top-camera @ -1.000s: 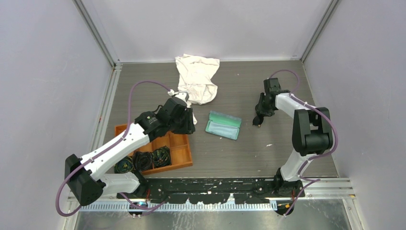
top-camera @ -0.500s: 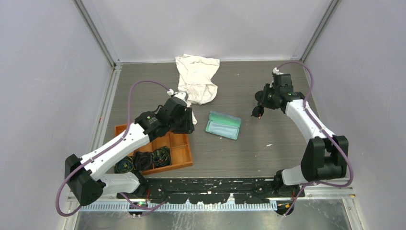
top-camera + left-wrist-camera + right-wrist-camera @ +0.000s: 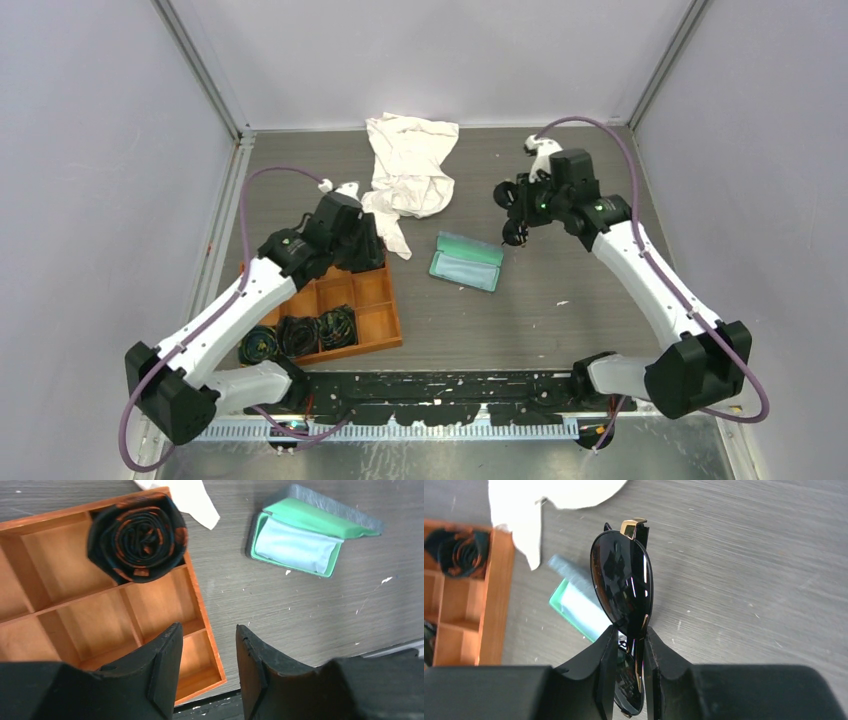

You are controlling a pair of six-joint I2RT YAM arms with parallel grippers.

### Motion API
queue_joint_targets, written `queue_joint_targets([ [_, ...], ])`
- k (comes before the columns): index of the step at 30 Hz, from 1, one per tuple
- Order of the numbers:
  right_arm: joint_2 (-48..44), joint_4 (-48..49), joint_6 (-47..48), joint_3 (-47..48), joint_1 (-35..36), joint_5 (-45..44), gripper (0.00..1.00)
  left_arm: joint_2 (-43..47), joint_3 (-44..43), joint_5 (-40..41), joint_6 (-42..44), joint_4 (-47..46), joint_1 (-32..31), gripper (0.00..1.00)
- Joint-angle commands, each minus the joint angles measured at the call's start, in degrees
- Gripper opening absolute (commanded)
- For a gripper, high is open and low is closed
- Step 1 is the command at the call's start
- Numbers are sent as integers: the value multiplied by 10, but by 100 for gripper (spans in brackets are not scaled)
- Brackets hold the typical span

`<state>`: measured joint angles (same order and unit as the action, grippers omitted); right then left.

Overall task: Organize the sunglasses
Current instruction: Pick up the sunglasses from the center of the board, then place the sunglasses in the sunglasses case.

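The sunglasses (image 3: 624, 580), black-framed with dark oval lenses and gold hinges, hang edge-on in my right gripper (image 3: 630, 632), which is shut on their middle. In the top view that gripper (image 3: 514, 228) hovers just above the right end of the open grey-blue case (image 3: 466, 262) with its mint lining (image 3: 576, 607). My left gripper (image 3: 209, 630) is open and holds nothing. It sits above the right edge of the orange wooden tray (image 3: 200, 600), left of the case (image 3: 295, 545). The top view hides its fingers under the wrist (image 3: 345, 232).
A crumpled white cloth (image 3: 410, 165) lies at the back centre, one tip reaching toward the tray (image 3: 395, 320). Black coiled bundles (image 3: 300, 333) fill the tray's near compartments; another coil (image 3: 138, 537) sits in a far one. Walls enclose three sides.
My right arm has risen and moved a little left, carrying the sunglasses to above the case's right end. My left arm has drawn back left over the tray.
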<state>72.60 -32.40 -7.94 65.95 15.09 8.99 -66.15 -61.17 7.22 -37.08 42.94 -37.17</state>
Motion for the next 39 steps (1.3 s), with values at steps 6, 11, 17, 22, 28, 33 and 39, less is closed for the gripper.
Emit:
queue_joint_targets([
  [6, -24, 76, 183, -42, 150, -34, 28, 61, 15, -36, 13, 16, 57, 45],
  [11, 22, 63, 244, -38, 200, -67, 29, 66, 22, -41, 9, 14, 58, 45],
  [17, 74, 56, 310, -35, 255, -142, 28, 72, 31, -41, 1, 8, 58, 44],
  [22, 104, 60, 341, -46, 292, -173, 27, 77, 36, -40, -2, 4, 58, 44],
  [28, 145, 66, 369, -62, 311, -200, 27, 86, 45, -35, -6, -2, 58, 44],
  [33, 170, 82, 383, -62, 312, -212, 26, 83, 45, -35, -7, -2, 59, 44],
  [39, 194, 102, 401, -66, 313, -221, 25, 88, 55, -33, -9, -4, 59, 44],
])
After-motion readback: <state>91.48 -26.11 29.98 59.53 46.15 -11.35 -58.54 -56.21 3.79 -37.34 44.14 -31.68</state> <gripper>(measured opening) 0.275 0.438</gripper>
